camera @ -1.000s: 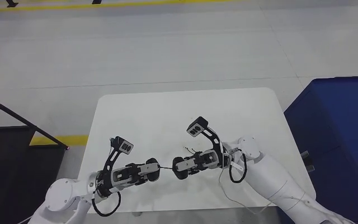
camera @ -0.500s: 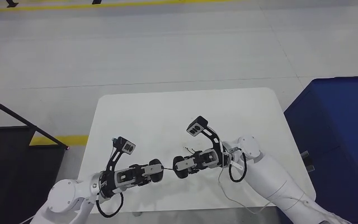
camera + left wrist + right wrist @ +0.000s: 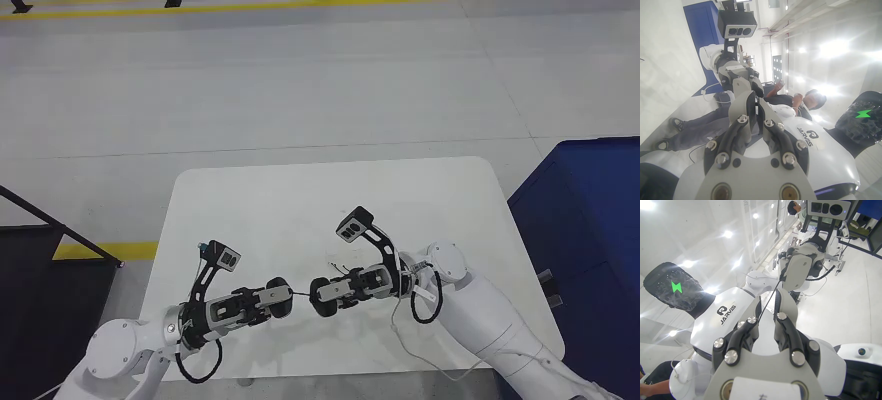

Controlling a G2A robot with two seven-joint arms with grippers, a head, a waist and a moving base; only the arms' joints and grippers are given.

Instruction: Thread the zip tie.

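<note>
A: Logging grips. Left gripper (image 3: pixel 756 99) is pinched tight on the zip tie (image 3: pixel 774 291). The strand runs straight out ahead of it to the right gripper (image 3: pixel 319 294), facing it, near.

B: Right one's hold?

A: Not gripping yet, part open. The tie runs into it. Both hang above the table (image 3: pixel 300 200).

B: Handling?

A: Reckon it's light, thin and slick plastic. Springy along its length, so it likely bows if pushed from far back. Best taken close behind the free tip, flat faces in the grip, so it steers without buckling.
</note>
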